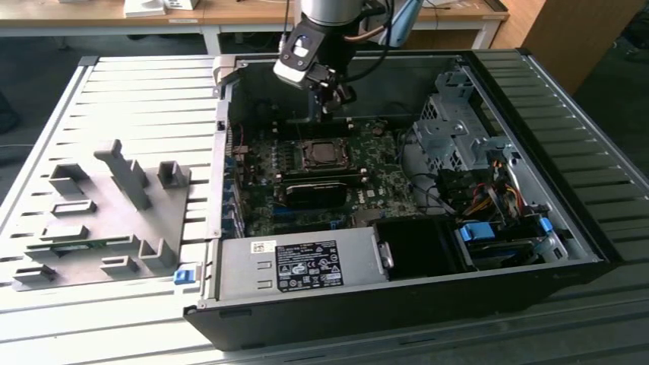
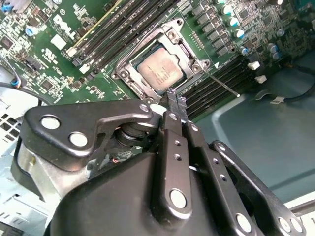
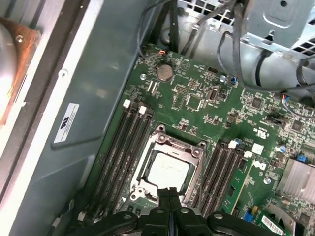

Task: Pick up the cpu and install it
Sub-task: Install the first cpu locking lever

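One light, stiff, fragile cpu (image 3: 167, 169) lies flat in the motherboard socket (image 3: 166, 165), best held by its thin edges, while the gripper (image 2: 175, 101) hovers just above it, fingers pressed together on nothing

In the first wrist view, the gripper (image 3: 169, 192) hides one edge of the socket frame (image 3: 194, 169); the picture's edge cuts its linkage.

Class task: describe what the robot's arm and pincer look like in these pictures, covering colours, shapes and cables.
In the exterior view, a silver-grey cylindrical arm segment carries a black wrist block with a white patch, with black and blue cables alongside. In the second wrist view, the black metal pincer has flat linkage bars joined by round silver pivot pins, tapering to slim fingers.
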